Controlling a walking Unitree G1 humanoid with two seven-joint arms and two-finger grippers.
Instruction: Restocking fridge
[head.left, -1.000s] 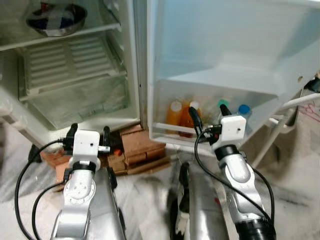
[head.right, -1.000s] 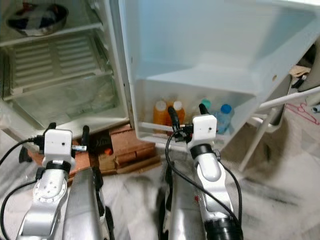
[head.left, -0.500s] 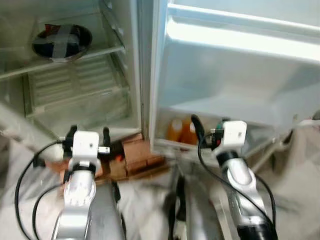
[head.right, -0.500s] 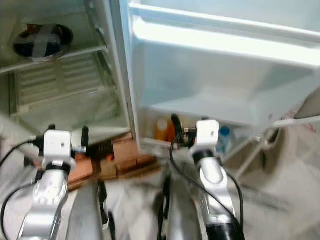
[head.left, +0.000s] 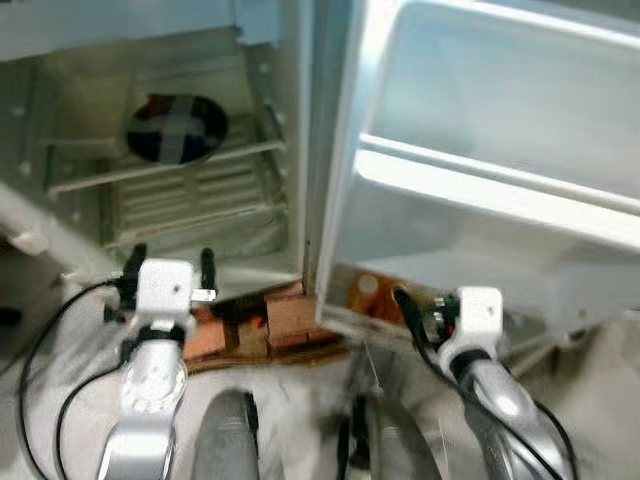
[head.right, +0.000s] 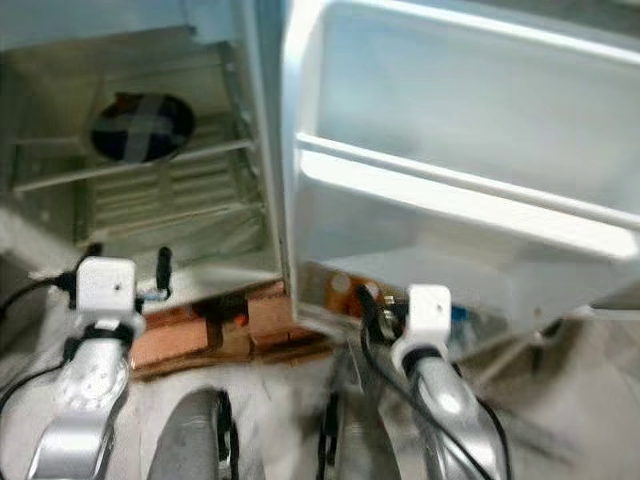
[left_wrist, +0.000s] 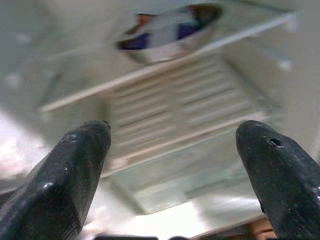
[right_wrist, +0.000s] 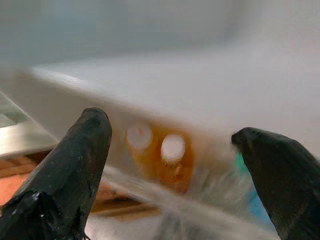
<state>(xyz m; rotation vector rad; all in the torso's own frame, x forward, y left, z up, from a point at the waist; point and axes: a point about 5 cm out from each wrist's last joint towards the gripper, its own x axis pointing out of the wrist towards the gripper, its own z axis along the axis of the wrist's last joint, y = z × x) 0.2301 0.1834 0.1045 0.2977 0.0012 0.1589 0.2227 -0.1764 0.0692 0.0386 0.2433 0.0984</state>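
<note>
fridge open | both end effectors, left and right, fingers apart, empty

Fridge shelf — covered bowl on it.

Pale fridge, dark bowl, orange bottles

The fridge is white inside, its door pale blue-white. At ten o'clock a bowl shows dark navy crossed with grey-white bands. At five o'clock in the door shelf, bottles glow orange with white caps. Bricks beneath are reddish-brown. Both grippers' fingers are black, their wrist housings white.
</note>
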